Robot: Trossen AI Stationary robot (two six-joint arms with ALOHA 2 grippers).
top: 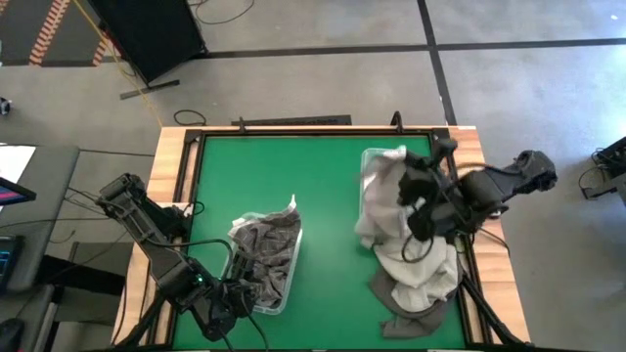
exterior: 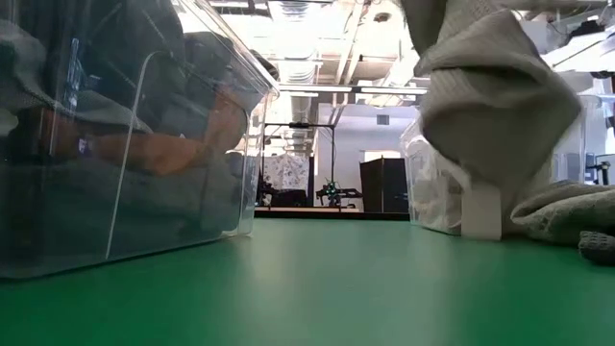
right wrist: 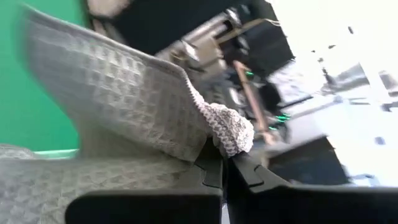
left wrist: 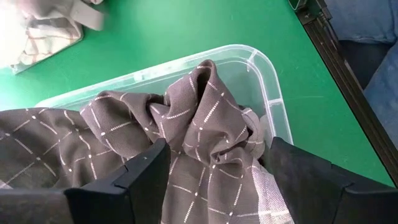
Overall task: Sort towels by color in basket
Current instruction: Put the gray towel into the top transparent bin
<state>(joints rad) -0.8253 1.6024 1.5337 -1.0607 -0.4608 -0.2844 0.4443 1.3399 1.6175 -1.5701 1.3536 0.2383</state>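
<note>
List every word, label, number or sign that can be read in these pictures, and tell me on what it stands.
None can be read.
The towels carry only woven patterns, the dark one a pale grid.
The clear bins and the green table show no label.
A poster in the room behind, in the low view, is too small to read.
The left gripper and the right gripper show no marking.

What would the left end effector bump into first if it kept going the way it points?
Probably the dark grey towel bunched in the clear bin: it lies right between the open fingers of the left end effector, though depth is hard to judge.
</note>
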